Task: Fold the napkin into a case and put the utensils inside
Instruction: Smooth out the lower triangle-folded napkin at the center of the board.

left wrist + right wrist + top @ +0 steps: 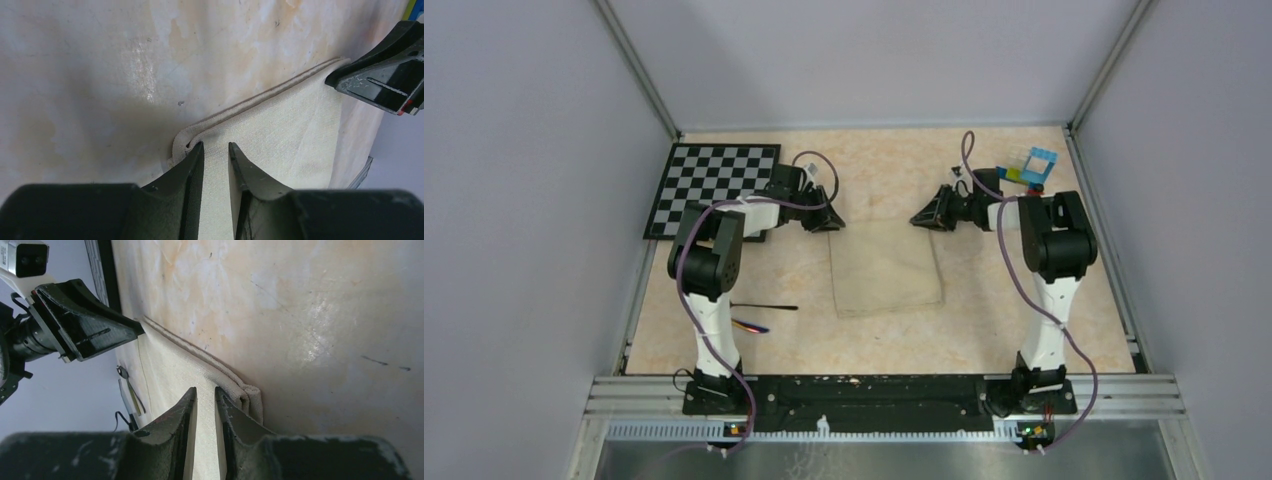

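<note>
Nearest me, by the left arm, the utensils (pixel 762 308) lie on the table (pixel 1024 300): a thin dark handle and a rainbow-tinted piece. Their left ends are tucked behind the arm, and both are too small to name. Mid-table the napkin (pixel 886 270) lies flat, its far edge doubled. The left gripper (pixel 832 223) sits at its far left corner and the right gripper (pixel 921 219) at its far right. Each has its jaws a narrow slit apart with cloth showing through, clamping nothing I can see. Beyond, the left arm cuts off a chequered board (pixel 714 180), and toy bricks (pixel 1030 168) peek out on the right. The tabletop is mottled beige, and the walls (pixel 524 200) are plain grey.
</note>
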Motion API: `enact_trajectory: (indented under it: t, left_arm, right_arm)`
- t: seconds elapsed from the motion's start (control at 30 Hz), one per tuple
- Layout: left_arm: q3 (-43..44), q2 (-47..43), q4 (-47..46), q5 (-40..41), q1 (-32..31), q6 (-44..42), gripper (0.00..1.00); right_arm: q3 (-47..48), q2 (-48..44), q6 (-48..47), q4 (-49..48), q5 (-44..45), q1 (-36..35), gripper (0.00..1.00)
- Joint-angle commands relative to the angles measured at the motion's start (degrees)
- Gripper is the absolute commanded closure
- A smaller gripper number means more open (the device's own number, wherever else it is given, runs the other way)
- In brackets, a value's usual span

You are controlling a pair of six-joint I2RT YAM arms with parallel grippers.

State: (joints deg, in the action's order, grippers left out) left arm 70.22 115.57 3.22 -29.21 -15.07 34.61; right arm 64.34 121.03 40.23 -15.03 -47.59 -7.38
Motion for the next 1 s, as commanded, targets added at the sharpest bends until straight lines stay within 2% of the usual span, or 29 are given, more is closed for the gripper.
enact_trajectory:
  t: [0.0,0.13,0.23,0.4,0.57,0.63,0.77,0.87,0.97]
  left_arm:
    - [-0.3,3.3,0.4,4.3,1.3,-3.7,0.70]
    - [0.4,3.8,0.9,2.6,1.3,-4.2,0.70]
    - [-0.2,3.4,1.1,2.4,1.3,-4.1,0.70]
    - [-1.2,2.8,1.9,3.7,1.4,-4.2,0.70]
    - [-1.6,3.2,2.4,3.8,1.4,-3.9,0.71]
    - [-1.4,3.6,3.5,4.5,1.5,-3.8,0.72]
    - [-2.1,3.2,3.0,4.1,1.6,-3.6,0.72]
    - [-2.0,3.0,3.0,3.7,1.6,-3.5,0.73]
    - [-1.9,2.9,2.9,3.5,1.6,-3.5,0.73]
  right_arm:
    - [3.5,-1.8,-10.4,10.4,6.7,1.3,0.80]
    - [6.2,-8.3,-15.0,19.9,11.7,-1.2,0.78]
    - [7.3,-13.0,-13.4,20.7,10.1,-4.9,0.74]
    - [-1.1,-11.8,-1.0,3.3,-1.4,-6.2,0.71]
    - [-10.2,-9.0,-1.2,-1.3,-1.1,-3.4,0.71]
    - [-13.1,-10.2,-4.0,1.1,1.3,-1.1,0.72]
    - [-14.9,-17.0,-13.1,14.2,12.1,1.4,0.71]
    - [-14.3,-24.5,-15.0,21.6,16.2,-1.4,0.69]
    - [-13.3,-29.0,-13.1,23.0,16.4,-7.4,0.66]
